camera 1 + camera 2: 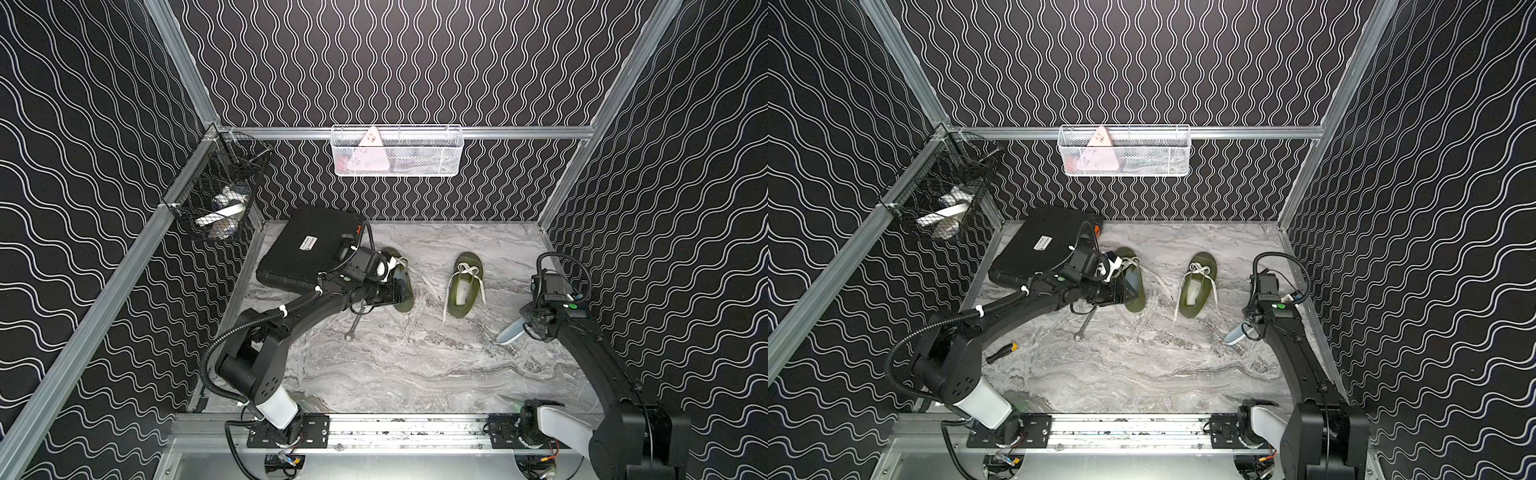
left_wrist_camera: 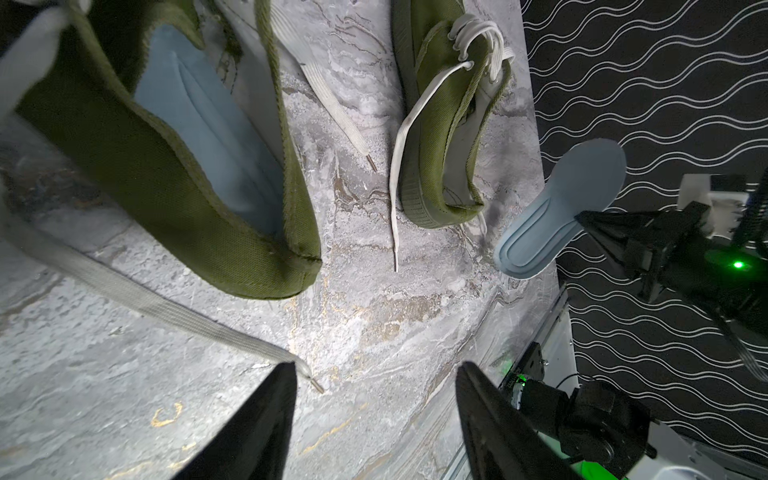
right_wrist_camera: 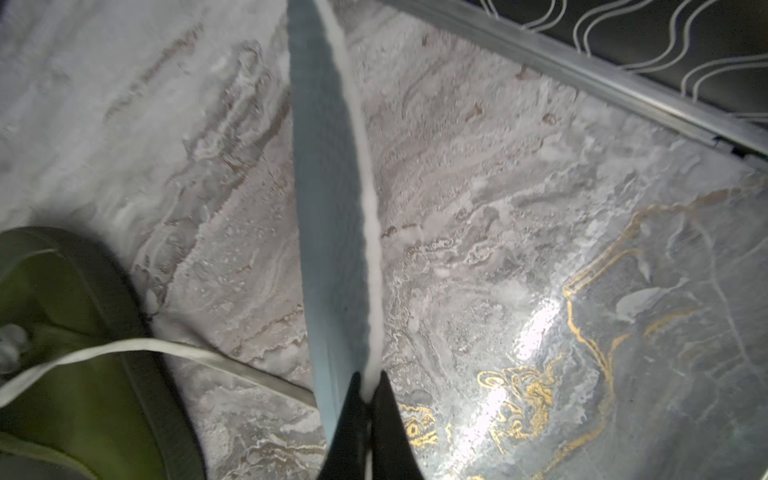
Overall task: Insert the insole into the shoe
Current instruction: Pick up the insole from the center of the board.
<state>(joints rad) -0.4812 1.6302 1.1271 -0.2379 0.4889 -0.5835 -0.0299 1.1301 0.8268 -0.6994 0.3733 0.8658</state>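
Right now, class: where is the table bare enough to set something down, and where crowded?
Bare: the front of the table between wrench, insole and front rail. Crowded: around black case, left claw, insoled shoe and empty shoe.

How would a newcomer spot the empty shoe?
On the marble tabletop lie two olive green shoes. The empty shoe is the one nearer the right arm's fingers, which pinch a loose blue insole. Its neighbour already holds a fitted insole; this one shows pale lining.
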